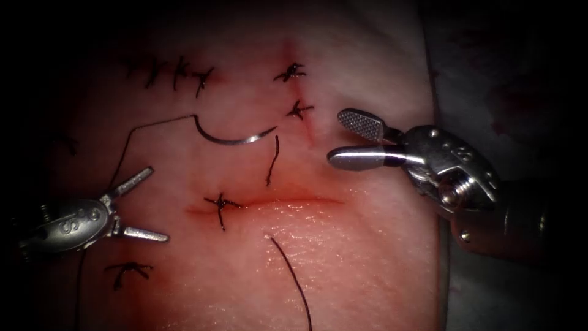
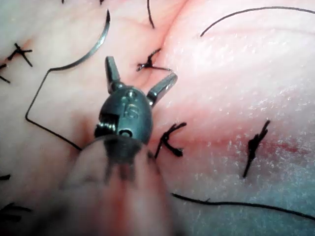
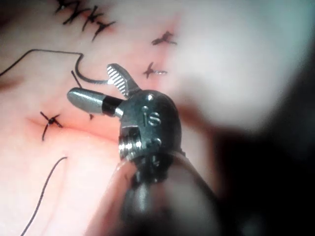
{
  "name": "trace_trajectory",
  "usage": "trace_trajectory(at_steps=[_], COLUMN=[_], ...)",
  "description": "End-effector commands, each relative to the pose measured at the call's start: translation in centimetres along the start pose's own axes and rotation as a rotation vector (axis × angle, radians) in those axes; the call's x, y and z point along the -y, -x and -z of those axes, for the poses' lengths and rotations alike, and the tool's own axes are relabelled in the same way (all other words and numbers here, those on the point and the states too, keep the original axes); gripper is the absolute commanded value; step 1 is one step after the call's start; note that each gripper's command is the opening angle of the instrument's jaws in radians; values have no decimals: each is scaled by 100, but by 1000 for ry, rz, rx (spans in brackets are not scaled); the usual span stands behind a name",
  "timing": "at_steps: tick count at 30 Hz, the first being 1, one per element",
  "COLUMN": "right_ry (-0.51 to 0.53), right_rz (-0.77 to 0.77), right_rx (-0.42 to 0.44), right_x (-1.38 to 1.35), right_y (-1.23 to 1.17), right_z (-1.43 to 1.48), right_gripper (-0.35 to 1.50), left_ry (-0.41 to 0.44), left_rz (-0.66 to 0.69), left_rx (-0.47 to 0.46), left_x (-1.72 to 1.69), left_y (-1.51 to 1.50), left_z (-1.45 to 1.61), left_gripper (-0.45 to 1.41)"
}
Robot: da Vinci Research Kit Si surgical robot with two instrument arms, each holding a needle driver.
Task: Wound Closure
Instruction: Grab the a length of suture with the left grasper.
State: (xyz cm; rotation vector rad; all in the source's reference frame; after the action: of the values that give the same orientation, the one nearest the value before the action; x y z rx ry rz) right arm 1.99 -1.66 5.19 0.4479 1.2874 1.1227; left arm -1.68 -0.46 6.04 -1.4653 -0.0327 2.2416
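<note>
Tissue [image 1: 343, 257] is lying under both tools in the endoscope view, with a horizontal cut [image 1: 288, 201] running across the middle of the frame. One knotted stitch [image 1: 222, 203] is closing the cut's left end, while the rest of the cut to the right is lying unstitched.

Neither tool is holding anything. The left arm's tool [image 1: 149, 204] is sitting at the lower left of the frame, its jaws spread wide and pointing right, well apart from the needle. In the left wrist view the same tool [image 2: 141, 74] is showing its jaws splayed and empty over the tissue. The right arm's tool [image 1: 335, 136] is coming in from the right at mid-height, its jaws also parted wide, with the ridged face of the upper jaw turned toward the camera; the right wrist view is showing this tool [image 3: 91, 84] gaping and empty as well.

The needle [image 1: 233, 138] is lying free on the tissue surface above the cut, in the upper middle of the frame, curving like a shallow bowl, not in the tissue. Thread [image 1: 131, 138] is running from its left end, bending down toward the left tool. A short cut end of thread [image 1: 273, 160] is lying just below the needle's right tip, and a longer loose piece [image 1: 294, 279] is lying below the cut.
</note>
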Motion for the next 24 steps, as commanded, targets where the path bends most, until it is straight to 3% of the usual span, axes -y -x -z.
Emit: trace_trajectory(at_steps=[1,3,11,14,17,24], right_ry=[-15,-15,-5,-1,7,13], right_rz=[-26,-58,-70,-68,-60,-43], right_rx=[17,14,-42,-42,-42,-47], right_x=[7,13,24,24,25,21], right_y=[23,34,31,33,40,55], right_z=[-5,0,25,29,37,37], right_gripper=[125,133,133,133,133,131], left_ry=[10,-3,-62,-74,-85,-44], left_rz=[-69,-231,-517,-564,-707,-795], left_rx=[-8,7,52,63,75,61], left_x=[-13,-34,-108,-120,-141,-159], left_y=[-1,-10,-30,-32,-31,-26], left_z=[-11,-23,-76,-87,-116,-146], left_gripper=[59,56,56,56,54,52])
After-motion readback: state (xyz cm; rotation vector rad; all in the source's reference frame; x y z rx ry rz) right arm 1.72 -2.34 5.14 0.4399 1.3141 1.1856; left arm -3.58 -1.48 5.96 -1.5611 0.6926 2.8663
